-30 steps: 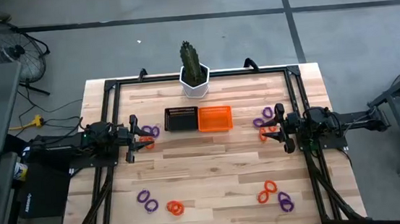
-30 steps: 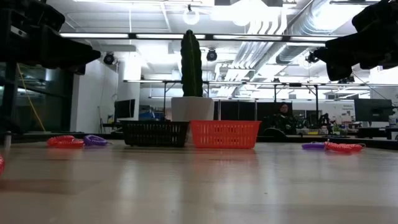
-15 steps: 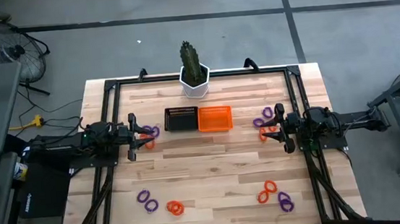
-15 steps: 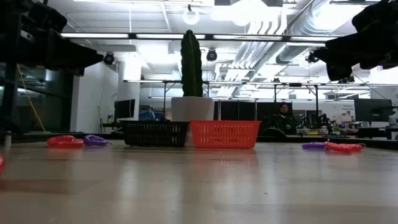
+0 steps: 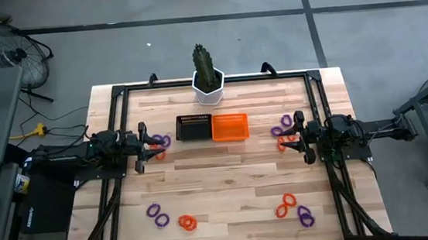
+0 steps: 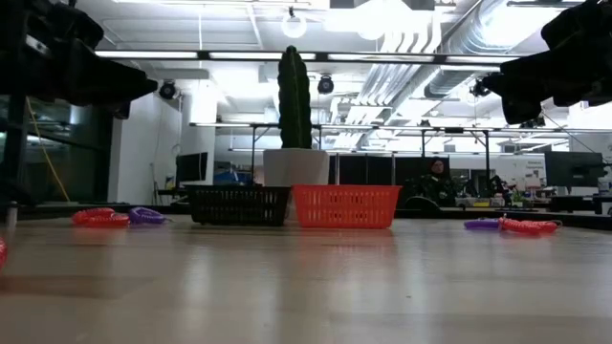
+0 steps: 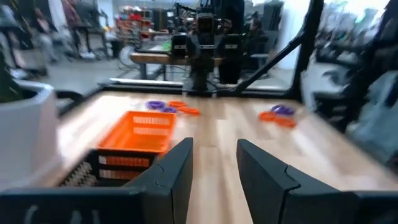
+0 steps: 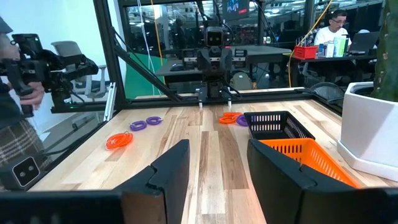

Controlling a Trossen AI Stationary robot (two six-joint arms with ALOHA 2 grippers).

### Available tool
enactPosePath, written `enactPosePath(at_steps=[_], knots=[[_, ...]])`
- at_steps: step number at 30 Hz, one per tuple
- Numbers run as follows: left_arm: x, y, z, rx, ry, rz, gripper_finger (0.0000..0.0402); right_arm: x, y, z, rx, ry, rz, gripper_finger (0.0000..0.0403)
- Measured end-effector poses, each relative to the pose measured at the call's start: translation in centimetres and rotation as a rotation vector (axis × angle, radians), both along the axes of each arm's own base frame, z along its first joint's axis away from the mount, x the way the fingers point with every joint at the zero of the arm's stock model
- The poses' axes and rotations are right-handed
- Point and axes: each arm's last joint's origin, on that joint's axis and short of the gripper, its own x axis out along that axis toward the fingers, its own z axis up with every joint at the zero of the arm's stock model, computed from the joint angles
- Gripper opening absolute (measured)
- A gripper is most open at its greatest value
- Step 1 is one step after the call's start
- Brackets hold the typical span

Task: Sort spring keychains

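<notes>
Sixteen or so spring keychains (image 5: 287, 204) are scattered over the wooden table (image 5: 227, 177), none in a basket yet. One purple and orange pair (image 5: 161, 142) sits by the left edge, just in front of the left gripper (image 5: 153, 147). Another purple and orange bunch (image 5: 283, 123) lies by the right edge, right next to the right gripper (image 5: 290, 133). Near the front edge there are two purple ones (image 5: 157, 213) and two overlapping orange ones (image 5: 187, 222) on the left side, and an orange plus purple cluster toward the front right corner.

Both grippers hover well above the table at mid-depth, pointing at each other across it. Each one has its jaws parted with clear space between the fingers, nothing held, going by the wrist views.

Toward the back edge, roughly centred, the black mesh basket (image 5: 194, 127) and the orange mesh basket (image 5: 230, 126) stand side by side, touching. Behind them, at the back edge, is a cactus (image 5: 204, 66) in a white pot (image 5: 209, 92).

A person (image 8: 333, 25) sits at a desk well beyond the table, and another person's hand (image 8: 28, 93) shows off to the side in the right wrist view.
</notes>
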Motion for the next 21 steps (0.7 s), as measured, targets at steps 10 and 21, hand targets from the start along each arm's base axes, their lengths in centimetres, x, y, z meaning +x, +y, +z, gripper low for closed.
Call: enactPosePath(at_steps=[10,21], knots=[[-0.8,-0.1,3.2,-0.218,-0.059,-0.027,0.0122,0.0,0.0,0.0,0.0,0.0,0.001,0.0157],[-2.3,0.6,8.1,-0.209,0.163,0.254,0.0122,0.0,0.0,0.0,0.0,0.0,0.0,0.0158]])
